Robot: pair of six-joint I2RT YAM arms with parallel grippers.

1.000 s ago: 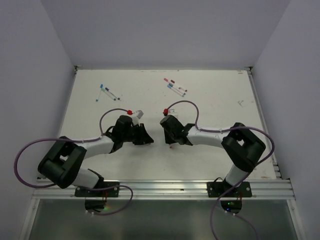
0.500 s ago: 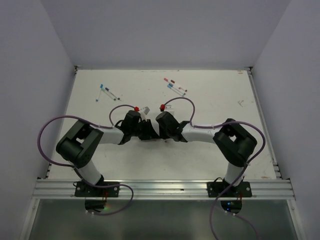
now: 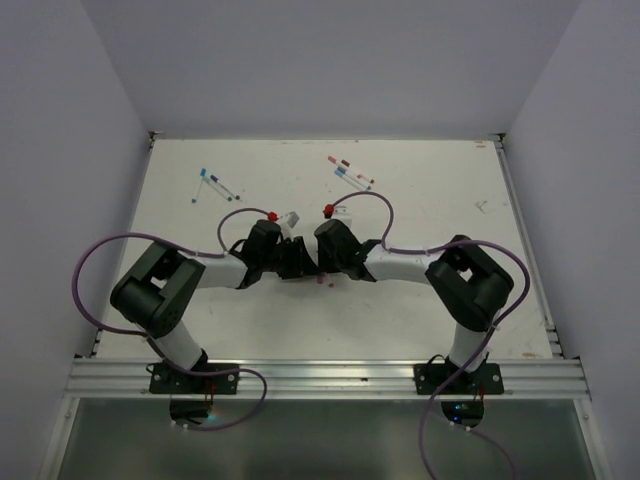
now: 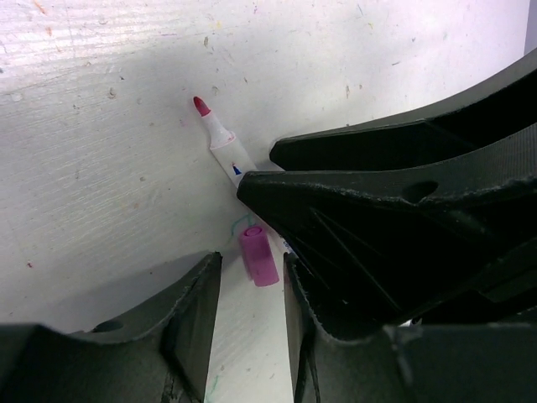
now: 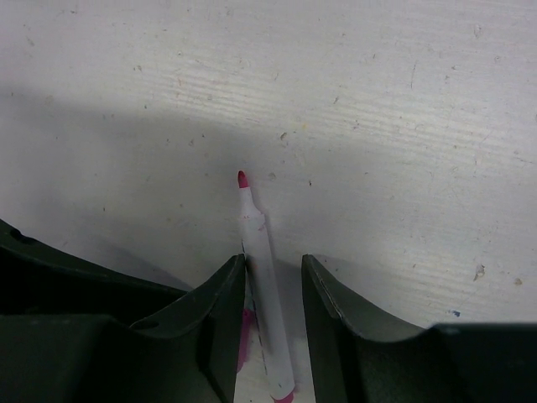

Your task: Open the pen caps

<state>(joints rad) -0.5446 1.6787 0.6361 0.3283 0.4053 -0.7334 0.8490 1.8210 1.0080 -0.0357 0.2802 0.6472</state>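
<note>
On the scuffed white table [image 3: 440, 200], your left claw [image 4: 250, 262] stood open with the pink cap [image 4: 258, 254] lying loose between its fingers, long axis along the gap. Your right claw [image 5: 273, 262] was open too, straddling the bare pen [image 5: 260, 277], whose tip pointed straight ahead. Only the left wrist view showed the cap fully; overhead, most of it showed just in front of the claws. Other pens [image 3: 350, 172] lay well beyond both claws.
</note>
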